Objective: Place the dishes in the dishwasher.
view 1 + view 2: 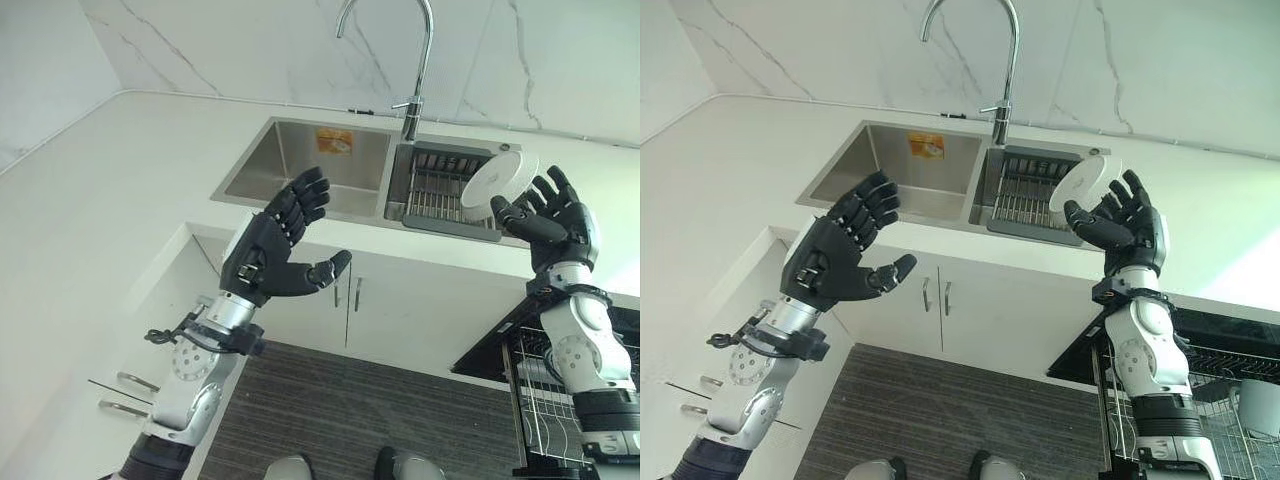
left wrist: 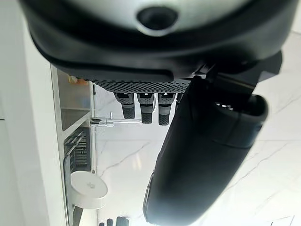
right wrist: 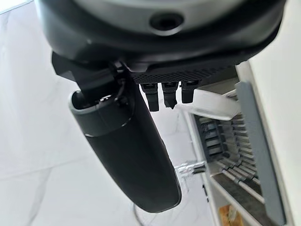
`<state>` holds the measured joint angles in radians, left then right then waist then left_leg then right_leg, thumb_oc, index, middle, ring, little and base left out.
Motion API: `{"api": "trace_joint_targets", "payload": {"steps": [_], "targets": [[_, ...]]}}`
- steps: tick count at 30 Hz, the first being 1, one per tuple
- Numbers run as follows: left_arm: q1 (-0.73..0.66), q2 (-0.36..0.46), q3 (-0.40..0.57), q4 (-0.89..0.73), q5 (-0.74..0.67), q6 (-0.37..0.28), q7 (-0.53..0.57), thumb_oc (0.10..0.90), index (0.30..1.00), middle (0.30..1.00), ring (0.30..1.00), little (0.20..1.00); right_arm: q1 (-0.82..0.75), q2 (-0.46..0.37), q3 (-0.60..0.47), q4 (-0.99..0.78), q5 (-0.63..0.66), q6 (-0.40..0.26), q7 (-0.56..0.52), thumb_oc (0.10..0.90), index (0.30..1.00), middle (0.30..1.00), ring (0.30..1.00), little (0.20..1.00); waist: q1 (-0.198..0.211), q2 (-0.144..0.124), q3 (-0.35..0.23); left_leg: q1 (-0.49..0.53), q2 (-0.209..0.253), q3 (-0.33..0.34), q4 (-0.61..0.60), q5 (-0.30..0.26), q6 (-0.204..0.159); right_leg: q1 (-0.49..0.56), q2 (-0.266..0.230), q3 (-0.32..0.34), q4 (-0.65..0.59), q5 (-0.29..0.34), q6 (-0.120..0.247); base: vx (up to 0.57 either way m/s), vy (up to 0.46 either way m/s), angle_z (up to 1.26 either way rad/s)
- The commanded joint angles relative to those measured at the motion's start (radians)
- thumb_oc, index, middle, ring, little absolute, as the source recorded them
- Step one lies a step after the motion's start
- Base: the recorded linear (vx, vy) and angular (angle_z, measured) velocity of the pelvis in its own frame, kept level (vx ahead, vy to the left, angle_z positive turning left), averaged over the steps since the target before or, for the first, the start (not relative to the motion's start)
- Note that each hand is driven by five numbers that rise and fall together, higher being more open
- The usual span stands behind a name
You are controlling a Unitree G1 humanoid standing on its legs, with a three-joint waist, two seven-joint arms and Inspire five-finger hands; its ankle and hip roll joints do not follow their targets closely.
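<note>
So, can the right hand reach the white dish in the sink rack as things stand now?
Probably yes. The right hand is open right beside the white dish, which stands on the sink rack, and nothing lies between them. Whether the fingers already touch it, I cannot tell.

sink [image 1: 300, 160]: brushed metal, matt. faucet [image 1: 420, 60]: polished chrome, glossy. bowl [image 1: 497, 183]: smooth white, glossy. wall [image 1: 250, 45]: marble-look, smooth. floor [image 1: 350, 420]: ribbed dark wood-grain.

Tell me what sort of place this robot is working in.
Most likely a home kitchen: a stainless steel double sink with a tall chrome faucet set in a white countertop, and an open dishwasher's wire rack at lower right.
</note>
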<state>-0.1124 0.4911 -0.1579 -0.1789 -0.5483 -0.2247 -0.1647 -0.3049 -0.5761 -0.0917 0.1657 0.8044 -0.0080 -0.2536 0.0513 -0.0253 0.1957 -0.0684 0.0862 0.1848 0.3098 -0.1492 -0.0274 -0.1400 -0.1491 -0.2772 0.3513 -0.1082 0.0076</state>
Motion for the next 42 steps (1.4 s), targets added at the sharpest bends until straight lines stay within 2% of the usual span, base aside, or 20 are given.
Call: {"api": "trace_joint_targets", "payload": {"steps": [1,3,5,6,7,9,10,12,14,15,16,19,22,25,27,30,33,42], "targets": [[-0.088,0.04,0.031,-0.103,-0.05,-0.091,-0.025,0.8,0.9,0.9,0.9,0.9,-0.114,-0.069,-0.062,-0.043,0.04,-0.127,0.006,0.8,0.9,0.9,0.9,0.9,0.019,-0.032,-0.052,-0.001,-0.013,-0.074,-0.01,-0.067,-0.009,0.121,-0.03,-0.037,-0.051,-0.03,0.111,0.07,0.101,-0.04],[-0.089,0.055,0.039,-0.108,-0.049,-0.089,-0.045,0.8,0.9,0.9,0.9,0.9,-0.112,-0.054,-0.061,-0.033,0.047,-0.15,0.011,0.8,0.9,0.9,0.9,0.9,0.023,-0.025,-0.046,0.007,-0.017,-0.08,-0.01,-0.072,0.011,0.16,-0.011,-0.052,-0.051,-0.004,0.111,0.11,0.136,-0.04],[-0.083,0.063,0.037,-0.109,-0.041,-0.106,-0.076,0.8,0.9,0.9,0.9,0.9,-0.094,-0.037,-0.067,-0.042,0.056,-0.181,0.01,0.8,0.9,0.9,0.9,0.9,0.015,-0.011,-0.028,0.019,-0.014,-0.1,-0.01,-0.07,0.035,0.174,0.018,-0.058,-0.05,0.111,0.126,0.1,0.073,0.0],[-0.084,0.065,0.035,-0.108,-0.03,-0.112,-0.083,0.8,0.9,0.9,0.9,0.9,-0.088,-0.03,-0.07,-0.042,0.058,-0.192,0.013,0.8,0.9,0.9,0.9,0.9,0.014,-0.009,-0.019,0.024,-0.013,-0.101,-0.01,-0.072,0.038,0.166,0.008,-0.06,-0.049,0.138,0.128,0.07,-0.114,-0.04],[-0.097,0.079,0.031,-0.103,-0.014,-0.131,-0.085,0.8,0.9,0.9,0.9,0.9,-0.082,-0.011,-0.072,-0.033,0.058,-0.214,0.026,0.8,0.9,0.9,0.9,0.9,0.02,-0.016,0.002,0.035,-0.01,-0.091,-0.01,-0.073,0.036,0.147,-0.035,-0.07,-0.051,0.158,0.132,0.03,-0.223,-0.22],[-0.121,0.103,0.028,-0.111,-0.009,-0.141,-0.067,0.8,0.9,0.9,0.9,0.9,-0.089,0.001,-0.063,-0.027,0.06,-0.237,0.039,0.8,0.9,0.9,0.9,0.9,0.033,-0.033,0.017,0.042,0.003,-0.07,-0.01,-0.073,0.023,0.118,-0.103,-0.066,-0.051,0.122,0.139,0.02,-0.383,-0.47],[-0.139,0.118,0.032,-0.124,-0.015,-0.134,-0.051,0.8,0.9,0.9,0.9,0.9,-0.093,0.012,-0.056,-0.042,0.043,-0.241,0.033,0.8,0.9,0.9,0.9,0.9,0.038,-0.045,0.018,0.047,0.019,-0.054,-0.01,-0.079,0.012,0.073,-0.167,-0.051,-0.051,0.155,0.166,0.04,-0.488,-0.65],[-0.14,0.126,0.044,-0.137,-0.032,-0.127,-0.049,0.8,0.9,0.9,0.9,0.9,-0.095,0.025,-0.053,-0.066,0.021,-0.232,0.023,0.8,0.9,0.9,0.9,0.9,0.036,-0.051,0.012,0.063,0.041,-0.051,-0.01,-0.092,0.001,0.019,-0.204,-0.028,-0.051,0.18,0.189,0.12,-0.489,-0.58],[-0.123,0.122,0.069,-0.153,-0.041,-0.122,-0.051,0.8,0.9,0.9,0.9,0.9,-0.099,0.036,-0.051,-0.101,0.005,-0.197,0.026,0.8,0.9,0.9,0.9,0.9,0.039,-0.054,0.001,0.082,0.072,-0.048,-0.01,-0.1,-0.005,0.012,-0.206,-0.039,-0.051,0.153,0.192,0.19,-0.474,-0.33],[-0.106,0.114,0.077,-0.155,-0.04,-0.125,-0.047,0.8,0.9,0.9,0.9,0.9,-0.108,0.034,-0.047,-0.11,0.007,-0.172,0.029,0.8,0.9,0.9,0.9,0.9,0.037,-0.055,-0.007,0.09,0.086,-0.047,-0.01,-0.102,-0.011,0.016,-0.188,-0.046,-0.051,0.121,0.19,0.16,-0.5,-0.12],[-0.089,0.096,0.076,-0.163,-0.055,-0.129,-0.029,0.8,0.9,0.9,0.9,0.9,-0.118,0.026,-0.038,-0.13,0.014,-0.138,0.03,0.8,0.9,0.9,0.9,0.9,0.024,-0.053,-0.023,0.102,0.117,-0.034,-0.01,-0.092,-0.03,0.013,-0.159,-0.045,-0.051,0.082,0.176,0.11,-0.45,-0.13],[-0.089,0.056,0.067,-0.172,-0.054,-0.136,-0.005,0.8,0.9,0.9,0.9,0.9,-0.124,0.023,-0.026,-0.155,-0.013,-0.103,0.032,0.8,0.9,0.9,0.9,0.9,0.014,-0.048,-0.046,0.089,0.16,0.008,-0.01,-0.061,-0.048,0.024,-0.105,-0.04,-0.051,0.023,0.134,0.09,-0.336,-0.04],[-0.088,0.04,0.059,-0.166,-0.027,-0.153,0.006,0.8,0.9,0.9,0.9,0.9,-0.111,0.005,-0.015,-0.202,-0.039,-0.094,0.017,0.8,0.9,0.9,0.9,0.9,0.012,-0.051,-0.047,0.08,0.139,0.027,-0.01,-0.037,-0.046,0.041,-0.093,-0.038,-0.051,0.004,0.118,0.08,-0.202,-0.17],[-0.088,0.034,0.058,-0.164,-0.037,-0.159,0.003,0.8,0.9,0.9,0.9,0.9,-0.119,0.001,-0.004,-0.233,-0.058,-0.104,0.02,0.8,0.9,0.9,0.9,0.9,0.028,-0.034,-0.042,0.002,0.096,-0.036,-0.01,-0.017,-0.055,0.043,-0.072,-0.03,-0.051,-0.004,0.119,-0.02,-0.028,-0.09],[-0.102,0.02,0.04,-0.164,-0.027,-0.155,-0.005,0.8,0.9,0.9,0.9,0.9,-0.129,0.002,0.013,-0.266,-0.079,-0.1,0.009,0.8,0.9,0.9,0.9,0.9,0.011,-0.02,-0.048,-0.029,0.119,-0.018,-0.01,0.002,-0.064,0.049,-0.066,-0.044,-0.051,-0.021,0.112,0.01,0.058,-0.14],[-0.128,0.025,0.009,-0.139,-0.008,-0.174,0.029,0.8,0.9,0.9,0.9,0.9,-0.152,-0.01,0.041,-0.258,-0.071,-0.098,0.009,0.8,0.9,0.9,0.9,0.9,0.01,-0.013,-0.059,-0.028,0.075,-0.081,-0.01,-0.026,-0.061,0.052,-0.067,-0.033,-0.051,-0.021,0.115,0.02,0.125,-0.07],[-0.155,0.026,0.002,-0.13,-0.036,-0.154,0.038,0.8,0.9,0.9,0.9,0.9,-0.158,-0.01,0.042,-0.223,-0.07,-0.102,0.032,0.8,0.9,0.9,0.9,0.9,0.001,-0.013,-0.081,-0.023,0.089,-0.06,-0.01,-0.041,-0.066,0.061,-0.081,-0.056,-0.051,-0.027,0.122,0.05,0.134,-0.07],[-0.145,0.032,0.02,-0.135,-0.07,-0.134,0.009,0.8,0.9,0.9,0.9,0.9,-0.162,-0.003,0.049,-0.201,-0.085,-0.084,0.043,0.8,0.9,0.9,0.9,0.9,0.019,-0.025,-0.081,0.006,0.058,-0.072,-0.01,-0.073,-0.048,0.082,-0.116,-0.081,-0.051,-0.011,0.15,0.06,0.094,0.08]]}}
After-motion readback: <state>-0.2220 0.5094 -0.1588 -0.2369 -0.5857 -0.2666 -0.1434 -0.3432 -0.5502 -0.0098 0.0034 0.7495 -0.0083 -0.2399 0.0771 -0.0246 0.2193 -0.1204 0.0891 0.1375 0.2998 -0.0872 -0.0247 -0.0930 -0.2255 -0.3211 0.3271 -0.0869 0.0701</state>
